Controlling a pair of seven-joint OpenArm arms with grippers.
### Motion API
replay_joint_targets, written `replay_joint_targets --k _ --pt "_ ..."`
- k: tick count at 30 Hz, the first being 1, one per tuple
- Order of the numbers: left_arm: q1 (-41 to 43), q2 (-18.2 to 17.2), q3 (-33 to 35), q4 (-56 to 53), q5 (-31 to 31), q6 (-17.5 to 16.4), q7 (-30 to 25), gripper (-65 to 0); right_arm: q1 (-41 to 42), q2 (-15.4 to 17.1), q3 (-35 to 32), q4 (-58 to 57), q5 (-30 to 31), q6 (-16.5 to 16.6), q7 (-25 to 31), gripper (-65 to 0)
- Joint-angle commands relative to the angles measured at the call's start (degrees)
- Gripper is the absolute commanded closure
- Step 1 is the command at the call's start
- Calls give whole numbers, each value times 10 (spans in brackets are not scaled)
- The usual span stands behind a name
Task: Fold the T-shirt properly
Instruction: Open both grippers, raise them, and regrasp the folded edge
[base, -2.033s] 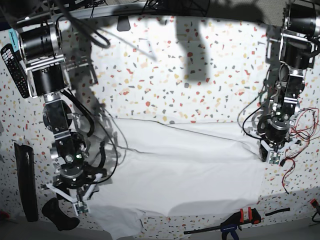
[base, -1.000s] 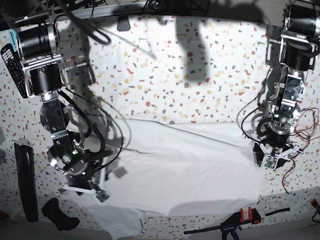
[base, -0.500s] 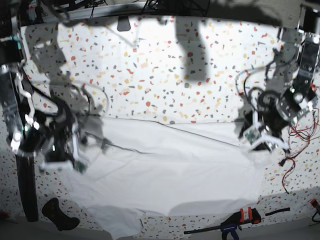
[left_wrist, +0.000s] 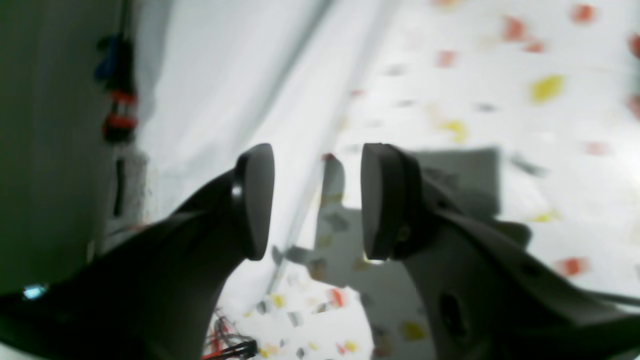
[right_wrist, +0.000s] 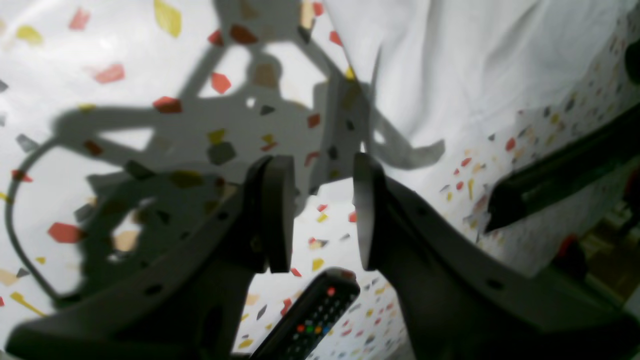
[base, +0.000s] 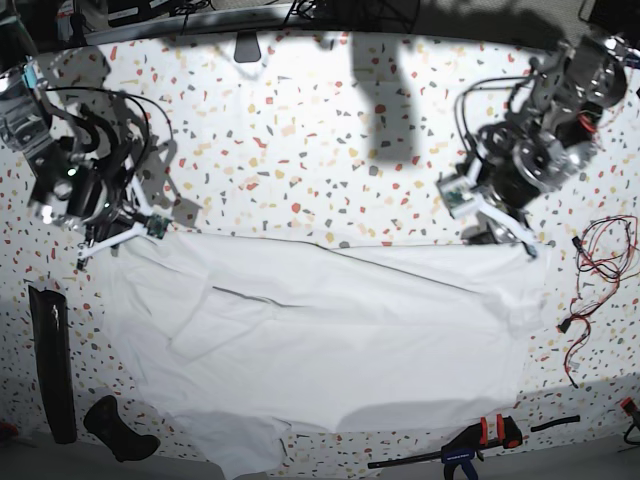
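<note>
The T-shirt (base: 330, 340) lies spread across the lower middle of the counter (base: 330, 150), ready for folding. Left gripper (left_wrist: 316, 200) and right gripper (right_wrist: 320, 212) hover at its top corners, jaws parted, holding nothing.

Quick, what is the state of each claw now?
Left claw: open, holding nothing.
Right claw: open, holding nothing.

clamp (left_wrist: 116, 107) blurred, remote (right_wrist: 311, 320) cut off
</note>
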Motion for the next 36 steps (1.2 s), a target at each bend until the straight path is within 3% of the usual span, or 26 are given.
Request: replay_joint_targets --k 1,5,11,19,29,33,36 --pt "-8 -1 2 -2 18 30 -2 -271 11 9 0 7 -14 -2 7 -190" --pt "-16 31 10 -44 49 66 2 -271 11 6 -6 7 -36 -2 31 -257" --pt "-61 59 10 -121 49 68 2 -271 11 6 -6 -1 -93 -2 94 -271" --pt "-111 61 10 -196 47 68 -1 -271 13 1 -6 -56 -245 -2 265 -270" --pt "-117 60 10 -207 47 67 -39 -271 39 -36 -6 -147 -315 -2 313 -269" --pt "-119 60 10 -207 47 61 -8 -270 56 -57 -6 -188 -316 -2 315 -269" --pt "-117 56 10 -207 32 27 19 -270 60 -68 -6 -205 -317 -2 320 -269"
